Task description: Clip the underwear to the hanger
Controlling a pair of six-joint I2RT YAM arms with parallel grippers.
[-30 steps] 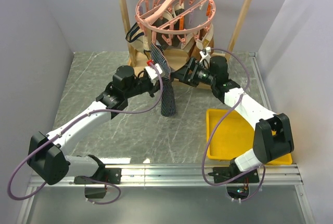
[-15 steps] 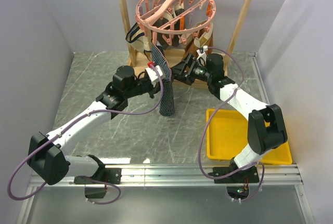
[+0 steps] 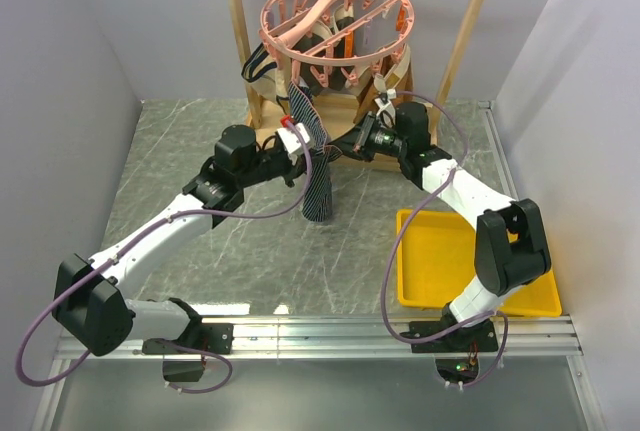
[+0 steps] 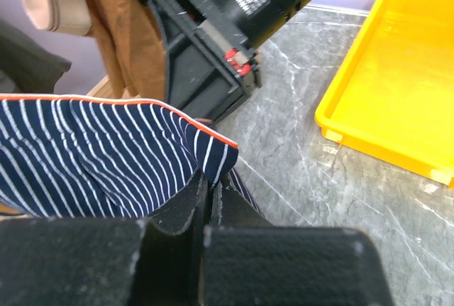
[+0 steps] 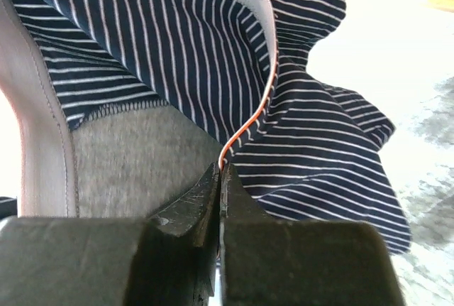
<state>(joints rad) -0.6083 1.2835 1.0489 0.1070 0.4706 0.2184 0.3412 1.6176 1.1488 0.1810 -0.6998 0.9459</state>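
Hanging as a narrow twisted strip, the underwear (image 3: 318, 176) is dark navy with thin light stripes and a thin orange line along one edge. The right wrist view also shows a pale grey band and a grey inner panel. It sits just below the pink ring hanger (image 3: 335, 21), in front of the wooden rack (image 3: 237, 31) and above the bench (image 3: 180, 141). The cloth is bunched, so its overall shape is hard to read. Its upper end runs up among the dangling pegs and the tan garments (image 3: 395, 71), and cannot be followed there. The lower tip drops toward the bench; cannot tell if it touches. In the top view the cloth partly covers the fingers of both hands. The left hand (image 3: 293, 135) is on the strip's left side about halfway down. Its wrist view shows the fingers clenched together on a fold of striped fabric just under the orange edge. The right hand (image 3: 345, 147) comes in from the opposite side at about the same height, close to the left one. It is pinched closed with the orange-trimmed edge running down into the seam between its fingers. The yellow tray (image 3: 450, 251) lies on the bench well apart, to the right.
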